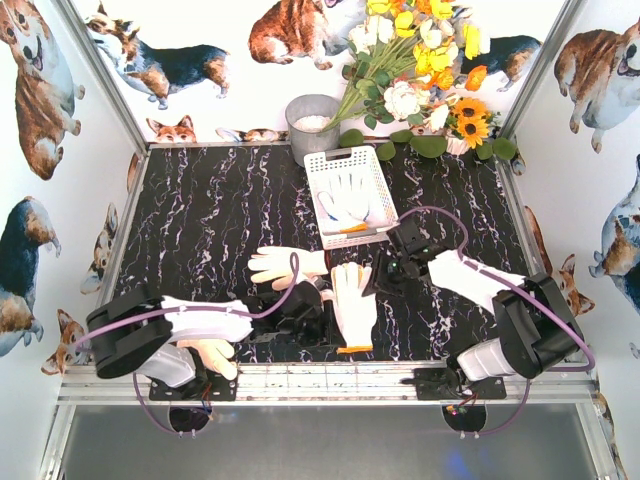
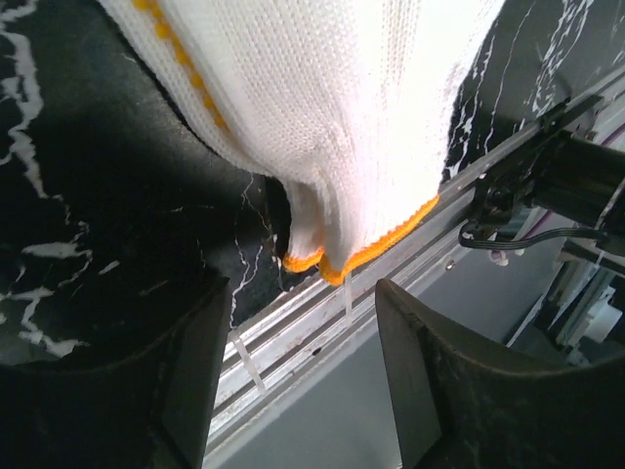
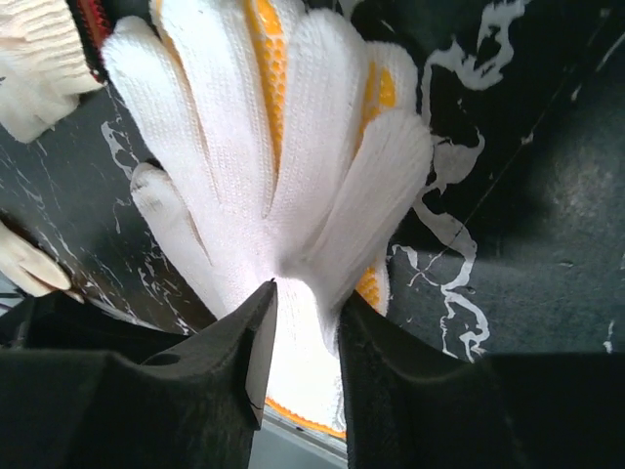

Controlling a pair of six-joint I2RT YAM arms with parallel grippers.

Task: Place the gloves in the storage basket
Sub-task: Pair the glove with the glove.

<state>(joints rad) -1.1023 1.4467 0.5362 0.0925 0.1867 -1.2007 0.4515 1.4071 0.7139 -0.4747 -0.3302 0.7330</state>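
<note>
One glove (image 1: 350,197) lies in the storage basket (image 1: 338,155). Three wait on the bench (image 1: 200,220): a white glove (image 1: 352,305), a cream glove (image 1: 285,265) beside it, and a last glove (image 1: 212,357) by the left arm. The left hand (image 2: 305,293) is open and holds nothing. The right hand (image 3: 305,293) is a little open around the white glove. I cannot tell if it grips.
</note>
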